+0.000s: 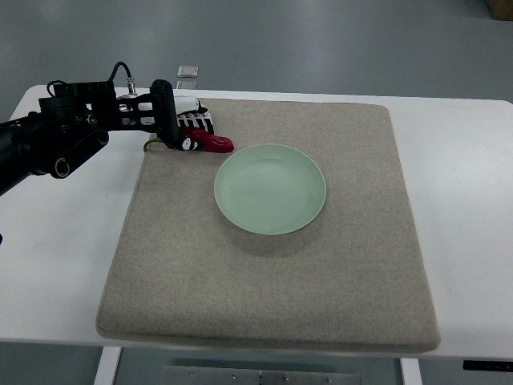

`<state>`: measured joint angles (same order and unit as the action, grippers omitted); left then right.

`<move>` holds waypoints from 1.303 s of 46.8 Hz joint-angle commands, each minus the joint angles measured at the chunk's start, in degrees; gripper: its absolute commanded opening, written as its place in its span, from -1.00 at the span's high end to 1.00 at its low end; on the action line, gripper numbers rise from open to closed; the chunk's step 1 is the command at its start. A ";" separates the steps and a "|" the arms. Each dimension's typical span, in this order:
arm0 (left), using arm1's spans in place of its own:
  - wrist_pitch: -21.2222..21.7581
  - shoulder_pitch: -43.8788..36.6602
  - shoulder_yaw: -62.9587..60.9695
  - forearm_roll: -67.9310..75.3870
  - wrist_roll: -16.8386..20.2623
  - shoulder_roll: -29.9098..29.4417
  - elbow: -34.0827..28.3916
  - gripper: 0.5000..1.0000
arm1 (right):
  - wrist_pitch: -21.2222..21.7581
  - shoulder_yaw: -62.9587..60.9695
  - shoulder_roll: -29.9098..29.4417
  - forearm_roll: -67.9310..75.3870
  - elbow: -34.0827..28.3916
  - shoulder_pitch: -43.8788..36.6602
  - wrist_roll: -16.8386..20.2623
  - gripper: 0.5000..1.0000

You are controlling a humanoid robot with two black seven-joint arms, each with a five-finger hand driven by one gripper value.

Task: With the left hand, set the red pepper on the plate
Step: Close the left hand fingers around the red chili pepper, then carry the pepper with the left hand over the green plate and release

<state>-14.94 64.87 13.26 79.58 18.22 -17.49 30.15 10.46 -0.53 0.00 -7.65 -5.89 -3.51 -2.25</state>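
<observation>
Top view shows the red pepper (212,143), a glossy, tapered pod, lying on the mat just beside the upper-left rim of the plate, apart from it by a narrow strip of cloth. Its green stem (148,144) pokes out at the mat's left edge, while the stem end of the pod is hidden under the left hand (183,128). That hand, built of hard black and white segmented fingers (197,122), is curled down around the pepper's stem end, pinching it between its fingers. A black, boxy forearm (60,132) with a thin looped cable (122,72) reaches in from the picture's left edge.

The plate (270,188) is a round, shallow dish of smooth pale green glaze with a gently raised rim, sitting near the mat's centre. The mat (272,273) is a large, squarish piece of beige, felt-like fabric with rounded corners and a nubbly weave. It covers most of the surface (465,192), which is flat, white and smooth. Beyond the far edge lies a grey floor (321,40) with a dull sheen.
</observation>
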 commanded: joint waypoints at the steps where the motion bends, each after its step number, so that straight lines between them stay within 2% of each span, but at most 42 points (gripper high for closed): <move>1: 0.09 0.26 0.10 -0.39 -0.03 -0.09 -0.09 0.80 | 0.00 0.00 0.00 0.00 0.00 0.00 -0.03 -0.71; 8: 0.53 0.79 1.16 -0.83 -0.03 -0.27 0.00 0.80 | 0.00 0.00 0.00 0.00 0.00 0.00 -0.03 -0.71; 14: 3.69 1.31 1.16 -0.74 -0.03 -0.27 0.52 0.79 | 0.00 0.00 0.00 0.00 0.00 0.00 -0.03 -0.71; 27: 6.77 1.49 1.25 -0.74 -0.03 -0.53 10.01 0.74 | 0.00 0.00 0.00 0.00 0.00 0.00 0.05 -0.71; 43: 5.89 0.70 0.63 -0.65 -0.03 -0.35 21.00 0.63 | 0.00 0.00 0.00 0.00 0.00 0.00 0.05 -0.71; 49: 5.89 0.52 0.28 -0.56 0.06 -0.27 22.94 0.53 | 0.00 0.00 0.00 0.00 0.00 0.00 0.05 -0.71; 61: 5.80 -0.35 -0.16 -0.48 0.06 0.08 24.08 0.51 | 0.00 0.00 0.00 0.00 0.00 0.00 -0.03 -0.71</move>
<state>-9.12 65.12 13.25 79.10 18.27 -17.56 54.22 10.46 -0.53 0.00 -7.65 -5.89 -3.52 -2.25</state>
